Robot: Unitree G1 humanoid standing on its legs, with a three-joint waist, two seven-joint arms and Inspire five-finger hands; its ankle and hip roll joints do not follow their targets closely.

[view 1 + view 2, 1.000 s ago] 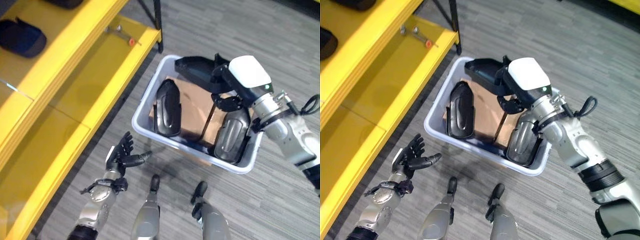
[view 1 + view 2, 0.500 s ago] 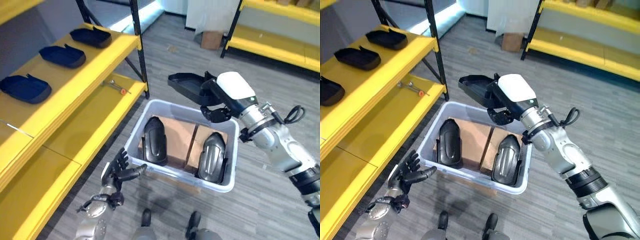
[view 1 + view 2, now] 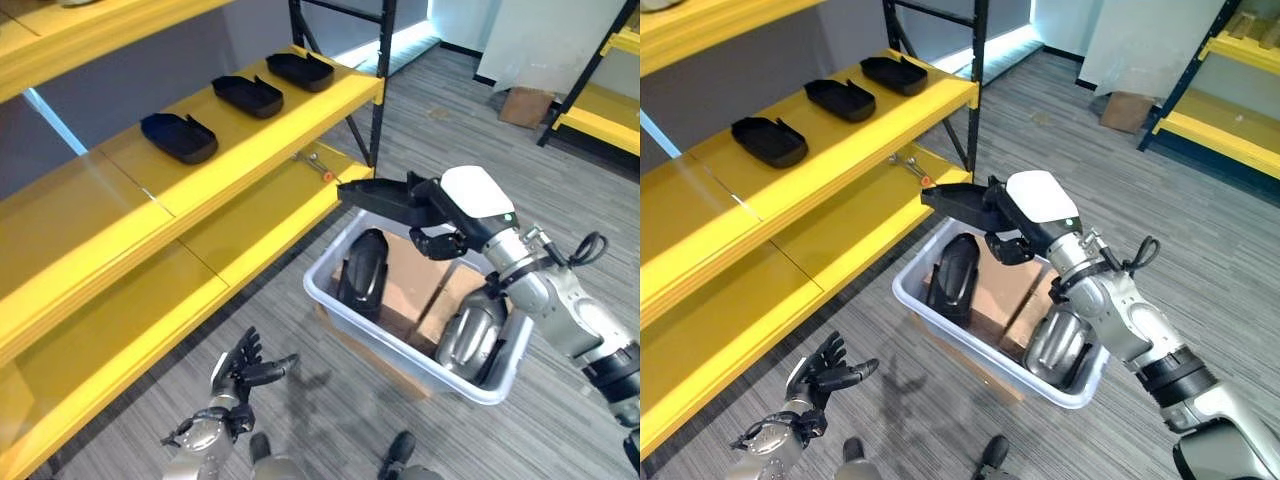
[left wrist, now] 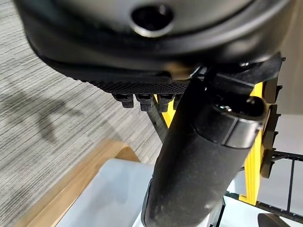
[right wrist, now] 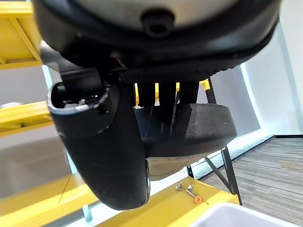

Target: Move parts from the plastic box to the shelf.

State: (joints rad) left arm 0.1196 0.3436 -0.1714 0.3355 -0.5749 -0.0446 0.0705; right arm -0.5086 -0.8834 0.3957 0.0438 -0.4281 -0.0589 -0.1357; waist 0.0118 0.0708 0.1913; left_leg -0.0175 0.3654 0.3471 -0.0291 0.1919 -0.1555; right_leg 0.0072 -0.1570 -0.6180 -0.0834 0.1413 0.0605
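Left eye view: right hand [image 3: 440,215] held one black tray-shaped part [image 3: 380,198] aloft, fingers curled round its near end, above the plastic box's [image 3: 330,303] far rim and just beside the yellow shelf's [image 3: 250,150] lower tier. Plastic box, pale grey, on a brown stand; contents: brown cardboard liner [image 3: 415,285], one black part standing on edge [image 3: 362,272], one grey-black part leaning at the near corner [image 3: 470,340]. Middle shelf tier: three black parts in a row [image 3: 180,137] [image 3: 248,95] [image 3: 300,70]. Lower tier: a small wrench with an orange tip [image 3: 316,166] (near the upright post). Left hand [image 3: 240,372], high over the floor, well apart from the box, fingers spread and empty.
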